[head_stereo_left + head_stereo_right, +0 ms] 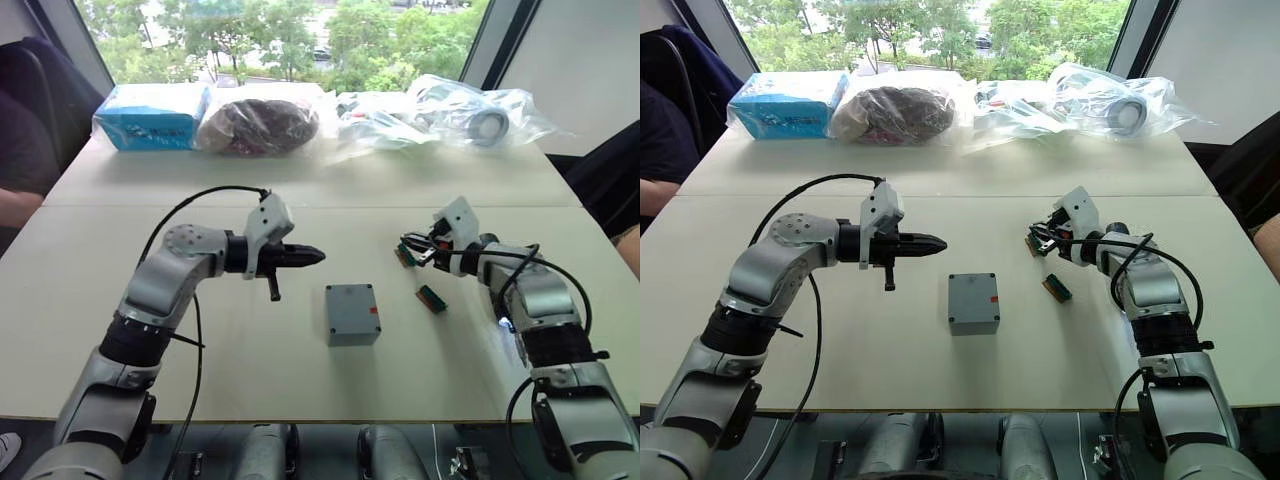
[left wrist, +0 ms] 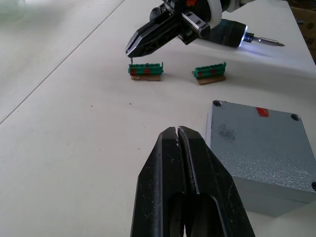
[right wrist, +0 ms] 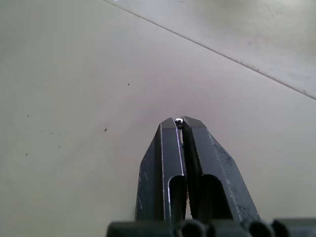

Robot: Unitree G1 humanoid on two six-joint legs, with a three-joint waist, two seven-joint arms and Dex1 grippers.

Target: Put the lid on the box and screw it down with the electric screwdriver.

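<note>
The lid (image 2: 256,133) already sits on the box (image 1: 352,314) at the middle of the table, though whether any corner hole holds a screw cannot be told, so the screwing looks largely undone. The left gripper (image 2: 177,132) hovers clenched and empty just left of the box, while the right gripper (image 2: 131,51), far right of it above two green connector strips (image 2: 145,70), is pinched on what looks like a small screw (image 3: 178,121). The electric screwdriver (image 2: 229,35), tip lit, lies ungrasped on the table beyond that gripper.
</note>
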